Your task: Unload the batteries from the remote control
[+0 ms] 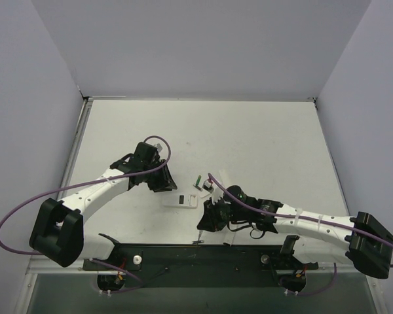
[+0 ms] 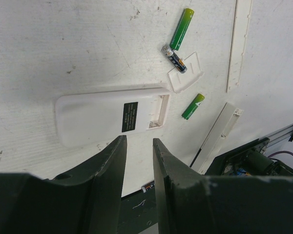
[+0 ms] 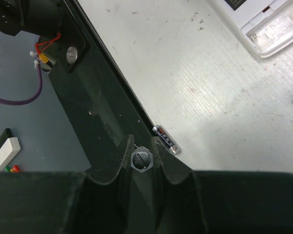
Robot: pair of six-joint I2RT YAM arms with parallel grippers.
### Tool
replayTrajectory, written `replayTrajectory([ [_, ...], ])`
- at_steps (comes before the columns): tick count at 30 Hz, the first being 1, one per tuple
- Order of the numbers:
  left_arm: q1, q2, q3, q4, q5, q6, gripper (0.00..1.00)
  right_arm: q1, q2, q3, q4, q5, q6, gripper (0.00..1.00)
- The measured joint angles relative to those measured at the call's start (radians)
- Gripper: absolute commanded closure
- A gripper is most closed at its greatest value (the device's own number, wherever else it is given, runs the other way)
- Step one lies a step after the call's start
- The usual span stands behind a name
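Right pincer (image 3: 142,142) closed, gripping a thin tool with a hexagonal end; edge battery (image 3: 166,139), dark, lies just beyond its tips at the worktop (image 2: 63,48) near edge, long axis diagonal; right arm nearer. Left pincer (image 2: 138,141) part-open, empty, just short of the remote (image 2: 93,117); compartment (image 2: 157,109) looks empty; upper green battery (image 2: 182,29), second dark battery (image 2: 174,58) and lower green battery (image 2: 193,106) lie loose beyond it. Remote's black label (image 2: 130,116) and battery print unreadable.

Pale grey walls (image 1: 203,46) enclose a scuffed white table (image 1: 249,137).
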Motion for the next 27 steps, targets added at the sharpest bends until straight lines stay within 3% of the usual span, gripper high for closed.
replayTrajectory([
  [27, 0.000, 0.001, -0.028, 0.012, 0.004, -0.001, 0.62, 0.004, 0.054, 0.048, -0.053, 0.128, -0.051, 1.00],
])
